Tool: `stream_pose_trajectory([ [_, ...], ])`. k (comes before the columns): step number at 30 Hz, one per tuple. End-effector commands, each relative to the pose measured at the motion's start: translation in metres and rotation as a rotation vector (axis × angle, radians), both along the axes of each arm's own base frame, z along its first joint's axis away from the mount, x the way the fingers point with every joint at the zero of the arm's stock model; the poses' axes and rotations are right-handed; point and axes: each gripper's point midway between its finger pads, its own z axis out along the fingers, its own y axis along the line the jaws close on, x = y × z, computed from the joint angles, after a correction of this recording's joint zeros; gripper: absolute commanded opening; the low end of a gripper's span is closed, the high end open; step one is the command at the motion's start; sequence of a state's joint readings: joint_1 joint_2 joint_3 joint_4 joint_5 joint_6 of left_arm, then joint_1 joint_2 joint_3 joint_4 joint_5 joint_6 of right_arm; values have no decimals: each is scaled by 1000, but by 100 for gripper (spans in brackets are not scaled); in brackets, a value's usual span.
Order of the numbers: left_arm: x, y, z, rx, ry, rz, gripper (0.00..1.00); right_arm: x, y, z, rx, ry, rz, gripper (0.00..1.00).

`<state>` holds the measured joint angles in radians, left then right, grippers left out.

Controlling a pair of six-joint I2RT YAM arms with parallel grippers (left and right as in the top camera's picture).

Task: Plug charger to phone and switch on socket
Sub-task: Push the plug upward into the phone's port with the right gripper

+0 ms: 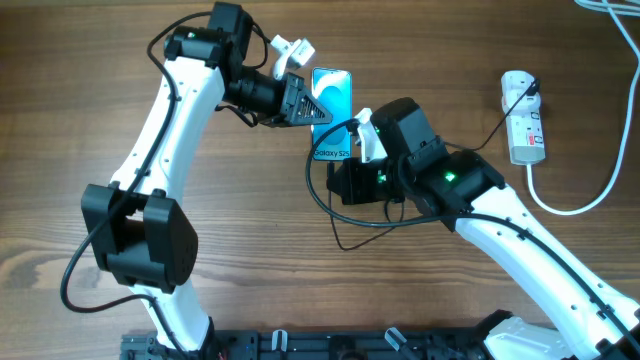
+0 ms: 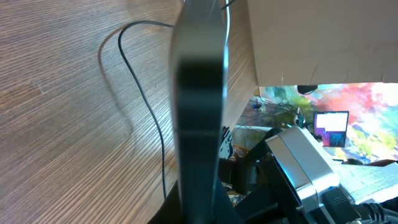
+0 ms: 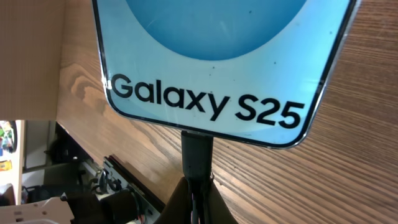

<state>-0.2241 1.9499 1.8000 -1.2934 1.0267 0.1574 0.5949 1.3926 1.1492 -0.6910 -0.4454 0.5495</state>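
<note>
Overhead: left gripper pinches glossy flat phone; right gripper pinches thin black charger.

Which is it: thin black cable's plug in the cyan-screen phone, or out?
Looks in: the black charger plug meets the bottom edge of the cyan-screen phone. Full seating: cannot tell.

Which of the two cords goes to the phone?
The thin black charger, its plug meeting the phone at the bottom edge; the thick white cord leaves the socket instead.

Left gripper, right gripper: both closed.
</note>
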Motion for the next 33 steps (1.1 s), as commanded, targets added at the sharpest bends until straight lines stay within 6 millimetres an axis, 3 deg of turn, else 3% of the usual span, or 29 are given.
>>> stream_pose_trajectory([
  [1,-17,-5,16,-35,15,-28,4,38,-11,31,-1,-159,-115,4],
  [8,-18,-5,16,-34,21,-27,4,48,-12,36,-5,-211,-140,5],
  [22,-22,-4,16,-28,46,-27,4,55,-12,41,-8,-260,-139,16],
  [24,-21,-4,16,-28,45,-27,4,55,-12,41,-8,-259,-139,22],
  [28,-20,-4,15,-25,39,-26,4,48,-10,40,3,-233,-118,57],
  [33,-17,-2,11,1,19,-21,4,32,-17,42,5,-178,-126,90],
])
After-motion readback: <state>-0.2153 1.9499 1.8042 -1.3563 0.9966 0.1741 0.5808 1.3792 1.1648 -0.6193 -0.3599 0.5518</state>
